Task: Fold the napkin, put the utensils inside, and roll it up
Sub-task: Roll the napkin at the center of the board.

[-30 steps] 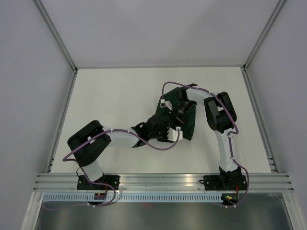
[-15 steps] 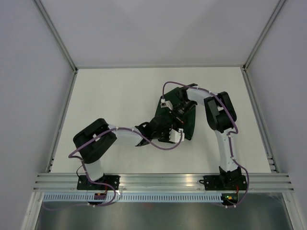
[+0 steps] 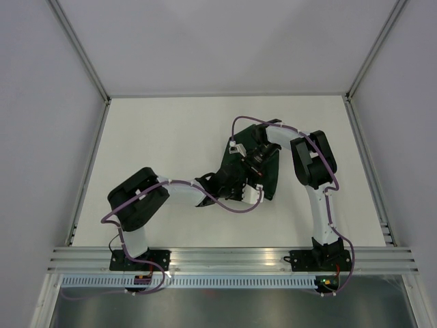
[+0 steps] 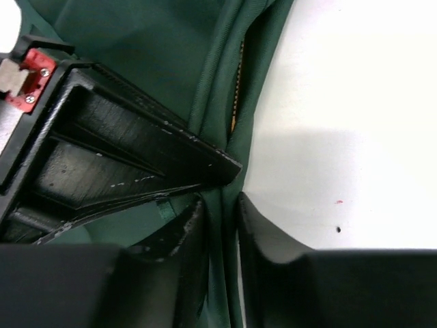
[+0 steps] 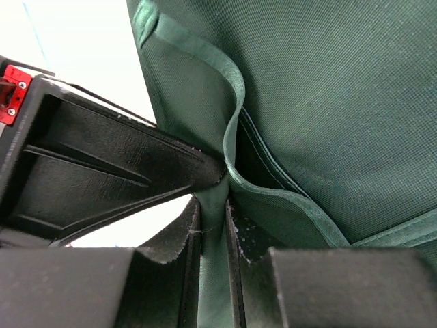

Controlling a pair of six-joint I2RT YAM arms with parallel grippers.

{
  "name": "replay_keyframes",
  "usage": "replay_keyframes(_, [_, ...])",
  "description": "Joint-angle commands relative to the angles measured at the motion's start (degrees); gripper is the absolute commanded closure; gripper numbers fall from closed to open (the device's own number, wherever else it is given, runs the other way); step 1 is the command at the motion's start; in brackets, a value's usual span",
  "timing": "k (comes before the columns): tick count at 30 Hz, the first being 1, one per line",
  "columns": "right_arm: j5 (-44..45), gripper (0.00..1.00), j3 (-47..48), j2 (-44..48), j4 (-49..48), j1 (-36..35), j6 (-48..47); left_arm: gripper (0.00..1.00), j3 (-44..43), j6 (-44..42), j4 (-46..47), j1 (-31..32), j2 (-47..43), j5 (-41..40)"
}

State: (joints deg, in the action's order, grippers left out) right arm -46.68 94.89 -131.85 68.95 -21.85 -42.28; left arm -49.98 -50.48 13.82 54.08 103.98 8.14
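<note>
The dark green napkin [image 3: 270, 181] lies right of the table's middle, mostly covered by both grippers. My left gripper [image 3: 239, 184] reaches in from the left. In the left wrist view its jaws [image 4: 222, 208] are closing on a folded edge of the napkin [image 4: 157, 48] where it meets the white table. My right gripper [image 3: 249, 169] comes down from above. It is shut [image 5: 213, 205] on a hemmed edge of the napkin [image 5: 328, 89], which bulges up in a loose fold. The two grippers nearly touch. The utensils are hidden.
White tabletop [image 3: 171, 137] spreads left of and behind the napkin, fenced by metal rails [image 3: 89, 171] at the sides. Each wrist view shows the other gripper's black finger [image 4: 123, 157] [image 5: 102, 157] pressed close beside its own.
The left arm has lowered its gripper a little toward the napkin, and its jaws are closing onto the cloth edge. The right gripper has kept its hold and its place.
</note>
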Motion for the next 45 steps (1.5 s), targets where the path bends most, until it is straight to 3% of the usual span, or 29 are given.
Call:
replay_keyframes(1, [11.61, 0.92, -0.85, -3.85, -6.81, 0.75, -5.44, 0.71, -2.22, -2.43, -4.33, 0.14, 1.66, 1.96])
replay_keyframes(7, [11.52, 0.91, -0.23, -2.27, -7.33, 0.75, -4.65, 0.91, -5.57, 0.29, -9.43, 0.14, 2.45, 3.11])
replay_keyframes(11, [11.43, 0.90, -0.32, -0.87, -8.04, 0.75, -3.95, 0.98, -6.71, 2.31, -11.18, 0.14, 3.15, 3.28])
replay_keyframes(15, [11.70, 0.84, -1.81, 1.94, -10.50, 0.75, -2.63, 0.98, -10.22, 5.03, -16.98, 0.14, 4.64, 3.72])
replay_keyframes(24, [12.84, 0.49, -5.86, 10.90, -17.44, 1.10, 2.02, 0.98, -15.41, 11.45, -22.87, 0.14, 6.05, 4.60])
replay_keyframes(34, [14.16, 0.40, -8.58, 15.57, -23.85, 4.44, 8.26, 0.98, -20.16, 13.65, -29.20, 0.14, 8.69, 5.83])
replay_keyframes(45, [9.50, 0.39, -14.91, 24.27, -36.06, 15.07, 19.51, 0.98, -27.10, 18.31, -37.80, -1.00, 12.29, 11.89])
